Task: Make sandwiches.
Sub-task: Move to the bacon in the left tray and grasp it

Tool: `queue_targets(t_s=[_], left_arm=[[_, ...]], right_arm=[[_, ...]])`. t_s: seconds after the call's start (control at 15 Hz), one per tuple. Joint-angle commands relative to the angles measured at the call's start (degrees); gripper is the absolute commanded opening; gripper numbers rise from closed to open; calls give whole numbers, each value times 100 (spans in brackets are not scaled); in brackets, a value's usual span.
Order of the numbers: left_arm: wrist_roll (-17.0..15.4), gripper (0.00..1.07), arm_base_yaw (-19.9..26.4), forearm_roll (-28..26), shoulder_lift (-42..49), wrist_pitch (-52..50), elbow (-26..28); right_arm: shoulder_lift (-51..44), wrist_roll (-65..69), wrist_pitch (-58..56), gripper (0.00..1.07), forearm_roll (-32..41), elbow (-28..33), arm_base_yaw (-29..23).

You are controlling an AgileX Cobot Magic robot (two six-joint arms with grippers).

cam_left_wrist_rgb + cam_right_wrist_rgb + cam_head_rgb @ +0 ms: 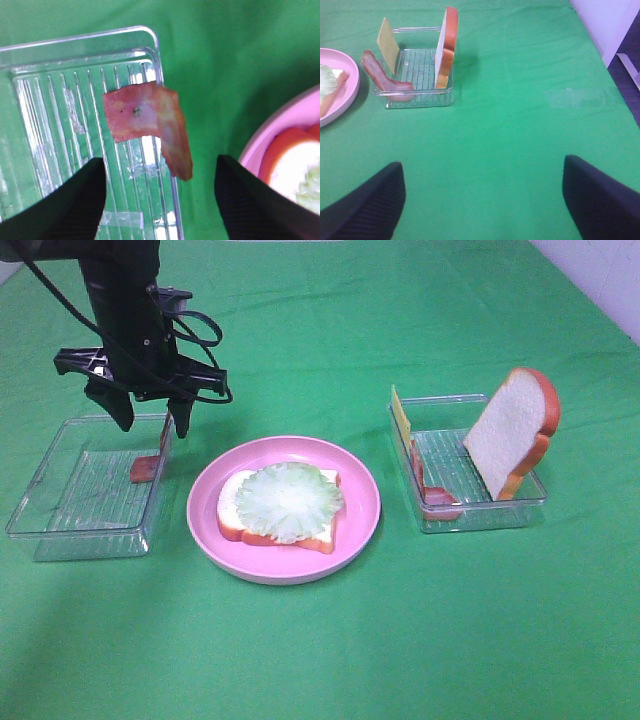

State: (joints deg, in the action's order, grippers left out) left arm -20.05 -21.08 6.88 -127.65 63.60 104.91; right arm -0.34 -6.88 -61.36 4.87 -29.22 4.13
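Observation:
A white bread slice (232, 508) with green lettuce (288, 502) on top lies on the pink plate (365, 508). My left gripper (150, 420) is open and hovers over a pink ham strip (147, 468) that lies across the right rim of the left clear tray (60, 530). In the left wrist view the ham strip (145, 120) sits between and beyond the spread fingers (75, 200), untouched. The right tray (480, 515) holds an upright bread slice (505, 435), a cheese square (400, 415) and another ham strip (435, 498). My right gripper (482, 205) is open and empty, well apart from that tray.
A green cloth (320, 640) covers the table. The left tray (50, 125) holds nothing but the ham strip. The plate's rim (280, 132) shows beside the tray in the left wrist view. A pale wall and the table's edge (615, 30) lie off to the right.

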Motion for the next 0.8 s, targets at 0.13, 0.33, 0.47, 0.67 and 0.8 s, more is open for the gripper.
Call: queue_targets(t_s=[0.13,0.33,0.47,0.67,0.8], left_arm=[[-69,47,6,-11,-17,-218,17],[-69,26,6,-11,-17,-235,17],[-69,0,6,40,-17,-384,17],[-29,0,6,29,-11,-407,17],[52,0,-11,-6,120,-246,34]], right_arm=[[-63,-92,63,81,-6,23,17],[-63,-92,63,81,-6,23,17],[-63,-92,63,81,-6,23,17],[-63,-92,63,81,-6,23,17],[-63,-92,63,81,-6,23,17]])
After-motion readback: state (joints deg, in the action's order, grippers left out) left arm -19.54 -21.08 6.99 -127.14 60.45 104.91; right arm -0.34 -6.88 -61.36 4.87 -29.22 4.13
